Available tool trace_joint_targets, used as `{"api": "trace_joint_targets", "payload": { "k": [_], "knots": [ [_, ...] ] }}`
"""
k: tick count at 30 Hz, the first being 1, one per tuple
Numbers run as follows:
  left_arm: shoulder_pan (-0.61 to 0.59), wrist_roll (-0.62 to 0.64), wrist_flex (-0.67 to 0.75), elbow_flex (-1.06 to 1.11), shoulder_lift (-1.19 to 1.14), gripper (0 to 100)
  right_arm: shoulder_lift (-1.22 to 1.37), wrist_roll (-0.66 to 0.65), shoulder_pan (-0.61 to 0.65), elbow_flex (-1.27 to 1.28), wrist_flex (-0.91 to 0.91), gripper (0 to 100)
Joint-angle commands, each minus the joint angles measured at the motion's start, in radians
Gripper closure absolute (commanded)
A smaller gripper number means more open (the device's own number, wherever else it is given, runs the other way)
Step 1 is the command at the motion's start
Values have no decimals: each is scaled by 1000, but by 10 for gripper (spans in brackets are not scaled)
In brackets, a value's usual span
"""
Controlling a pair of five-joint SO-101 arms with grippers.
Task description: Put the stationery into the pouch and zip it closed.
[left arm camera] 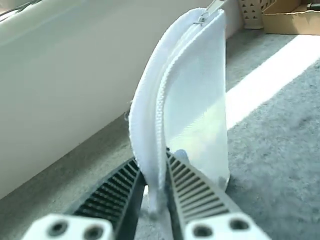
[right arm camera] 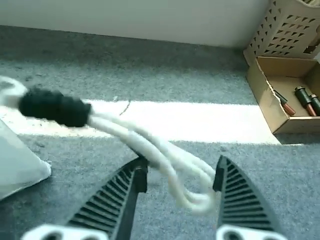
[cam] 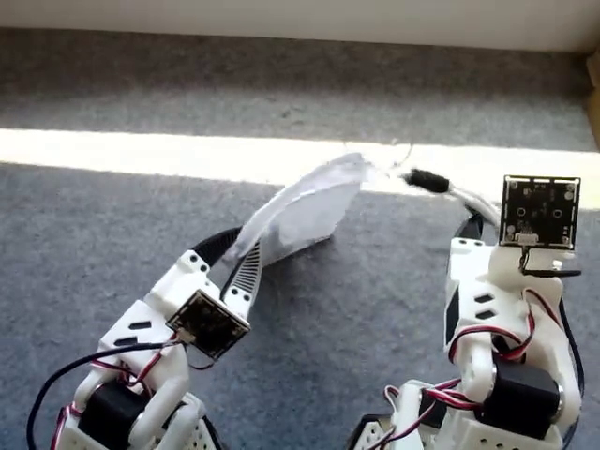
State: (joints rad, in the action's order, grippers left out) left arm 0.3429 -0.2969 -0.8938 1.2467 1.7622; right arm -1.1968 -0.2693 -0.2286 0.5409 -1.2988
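A white mesh pouch [cam: 302,211] is held up off the grey carpet, tilted, with my left gripper [cam: 246,264] shut on its lower end. The left wrist view has the pouch [left arm camera: 200,100] standing between the ribbed fingers [left arm camera: 195,187], its zipper [left arm camera: 160,115] running up to the metal pull [left arm camera: 212,7]. From the pull a white cord [cam: 469,197] with a black bead [cam: 427,180] runs to my right arm. In the right wrist view the cord loop [right arm camera: 170,160] lies between the spread fingers of my right gripper [right arm camera: 180,162], with the bead [right arm camera: 55,107] farther out.
A perforated plastic basket [right arm camera: 290,25] and an open cardboard box [right arm camera: 260,80] holding markers [right arm camera: 302,95] stand by the wall past the right arm. A bright strip of sunlight [cam: 141,150] crosses the carpet. The white wall [left arm camera: 60,75] is close behind the pouch.
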Motion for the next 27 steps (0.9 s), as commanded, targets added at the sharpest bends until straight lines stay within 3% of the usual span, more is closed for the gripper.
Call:
{"api": "trace_joint_targets", "payload": {
  "k": [1,11,16,27],
  "knots": [
    [-93,-3,54,-7,10,993,-1,2,96,-4,-38,796],
    [-214,-3,80,-10,16,993,1,2,349,4,-114,796],
    [-251,-3,101,-4,13,993,1,0,354,96,-36,796],
    [-150,-6,101,33,16,977,1,0,354,131,2,800]
  ]
}}
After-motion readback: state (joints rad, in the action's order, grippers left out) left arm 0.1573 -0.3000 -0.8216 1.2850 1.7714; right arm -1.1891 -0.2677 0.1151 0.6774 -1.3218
